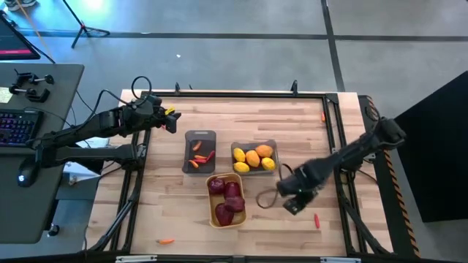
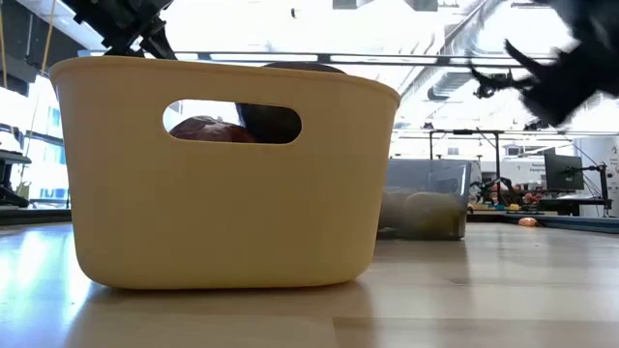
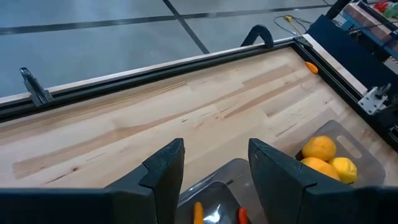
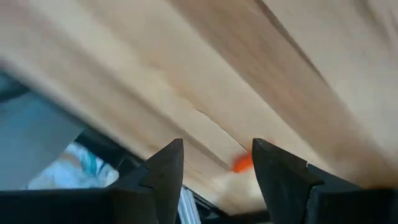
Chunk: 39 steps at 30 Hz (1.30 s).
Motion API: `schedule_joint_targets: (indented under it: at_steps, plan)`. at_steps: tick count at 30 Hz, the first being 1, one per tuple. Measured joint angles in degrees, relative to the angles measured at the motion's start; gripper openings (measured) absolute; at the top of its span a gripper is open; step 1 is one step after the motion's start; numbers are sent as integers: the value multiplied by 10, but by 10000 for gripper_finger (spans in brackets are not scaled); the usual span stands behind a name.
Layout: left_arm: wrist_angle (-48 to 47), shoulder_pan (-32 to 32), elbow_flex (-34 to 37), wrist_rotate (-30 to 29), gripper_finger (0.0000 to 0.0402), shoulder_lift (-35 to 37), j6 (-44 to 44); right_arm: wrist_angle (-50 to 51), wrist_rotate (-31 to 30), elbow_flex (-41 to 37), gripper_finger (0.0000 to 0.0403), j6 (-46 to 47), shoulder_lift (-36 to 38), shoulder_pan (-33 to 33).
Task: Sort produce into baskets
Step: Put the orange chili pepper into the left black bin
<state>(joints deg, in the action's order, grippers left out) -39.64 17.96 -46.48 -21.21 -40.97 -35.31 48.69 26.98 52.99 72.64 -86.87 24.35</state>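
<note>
Three baskets stand mid-table: a dark grey one [image 1: 199,151] with thin orange-red carrot pieces, a second grey one [image 1: 254,157] with yellow and orange oval fruits, and a yellow-orange one [image 1: 225,199] with dark red round ones. My left gripper [image 3: 214,146] is open and empty, above the table just left of and beyond the carrot basket [image 3: 217,193]. My right gripper [image 4: 216,144] is open and empty over the table right of the yellow-orange basket, with a loose carrot piece [image 4: 242,163] on the wood ahead of its fingers; that piece also shows in the high view [image 1: 316,219].
More loose carrot pieces lie on the wood: one near the front left edge [image 1: 167,240], one at the far right by the frame [image 1: 322,115]. A black metal frame [image 1: 234,93] borders the table. A desk with a keyboard [image 1: 18,124] stands off the table's left.
</note>
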Motion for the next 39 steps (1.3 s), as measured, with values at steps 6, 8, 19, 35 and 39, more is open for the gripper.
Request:
schedule_joint_targets:
  at_steps: [6,8,19,35,39]
  plan:
    - [0,0,0,-1,168,0,0,-1,3,-57,181,186,0,82]
    - [0,0,0,-1,168,0,1,-4,6,-69,181,225,0,98]
    - [0,0,0,0,168,0,2,-196,47,-149,181,392,0,152]
    - [-1,0,0,0,168,0,10,-226,41,-155,72,424,-37,158]
    - [-3,0,0,1,168,0,10,-226,42,-149,26,392,-39,154]
